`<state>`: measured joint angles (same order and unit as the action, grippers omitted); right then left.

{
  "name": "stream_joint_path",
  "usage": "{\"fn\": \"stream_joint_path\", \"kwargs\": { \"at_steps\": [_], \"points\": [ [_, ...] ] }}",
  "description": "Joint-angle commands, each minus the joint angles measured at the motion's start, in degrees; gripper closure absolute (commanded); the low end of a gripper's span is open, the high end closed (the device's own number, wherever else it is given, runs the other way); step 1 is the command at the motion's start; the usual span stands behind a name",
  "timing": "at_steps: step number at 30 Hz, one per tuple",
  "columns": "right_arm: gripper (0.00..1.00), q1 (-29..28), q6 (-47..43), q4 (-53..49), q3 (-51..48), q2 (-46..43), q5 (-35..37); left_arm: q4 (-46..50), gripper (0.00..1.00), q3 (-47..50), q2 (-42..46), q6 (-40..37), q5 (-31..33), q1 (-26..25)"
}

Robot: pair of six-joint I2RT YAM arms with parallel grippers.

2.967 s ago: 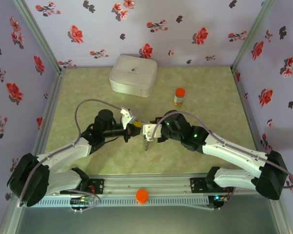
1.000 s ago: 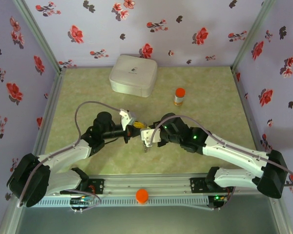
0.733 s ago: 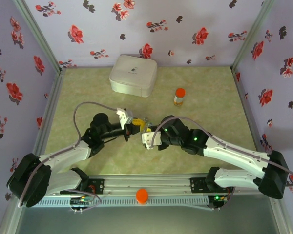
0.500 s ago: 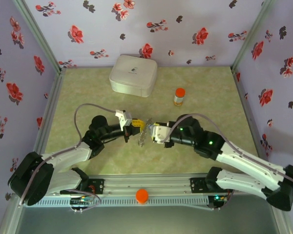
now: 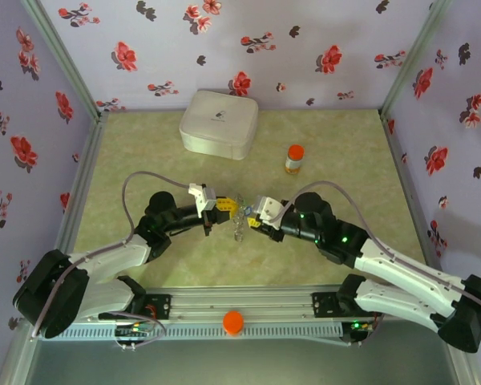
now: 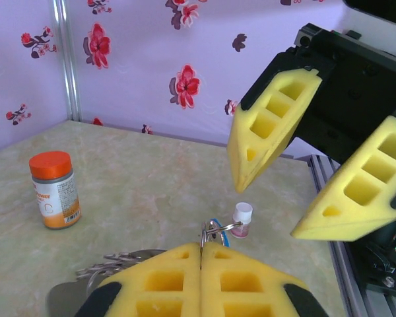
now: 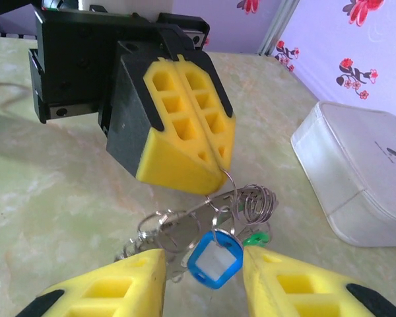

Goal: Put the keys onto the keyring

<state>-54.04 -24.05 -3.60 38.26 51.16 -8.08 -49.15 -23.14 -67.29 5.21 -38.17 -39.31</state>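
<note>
Left gripper point(image 7: 206, 186) pressed fully closed on the keyring point(image 7: 232, 198) wire, mid-table; blue-headed key point(image 7: 214, 262) and green-headed key point(image 7: 256, 239) dangle just below. Right gripper point(image 6: 269, 210) half-open, holding nothing, straddling the blue head. Risk: thin wire slips from the foam pinch and the bundle drops.

Part of the green key point(image 7: 256, 239) hides behind the right-hand one of the spread jaws of the right gripper point(image 7: 201, 259). The picture's bottom edge cuts those jaws off. Part of the keyring point(image 7: 251, 203) hides inside the pinched jaws of the left gripper point(image 7: 206, 179).
</note>
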Motion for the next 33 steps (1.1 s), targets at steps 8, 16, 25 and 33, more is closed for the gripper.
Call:
{"fn": "stream_joint_path", "kwargs": {
  "at_steps": [8, 16, 25, 33],
  "points": [
    [0.71, -3.19, -5.04, 5.04, 0.26, 3.36, 7.99, -3.85, 1.0, 0.0, 0.8, 0.37, 0.64, 0.2],
    [0.8, -3.65, -6.83, 5.71, 0.58, 3.84, 9.37, -3.85, 1.0, -0.07, 0.93, 0.72, 0.56, 0.21],
    [0.85, -3.95, -8.31, 3.99, 1.24, 4.03, 9.13, -3.85, 1.0, -0.24, 1.02, 1.56, 0.58, 0.18],
    [0.9, -4.72, -11.13, 2.37, 2.36, 4.96, 9.31, -3.94, 1.0, -0.94, 0.49, 4.42, 0.0, 0.19]
  ]
}}
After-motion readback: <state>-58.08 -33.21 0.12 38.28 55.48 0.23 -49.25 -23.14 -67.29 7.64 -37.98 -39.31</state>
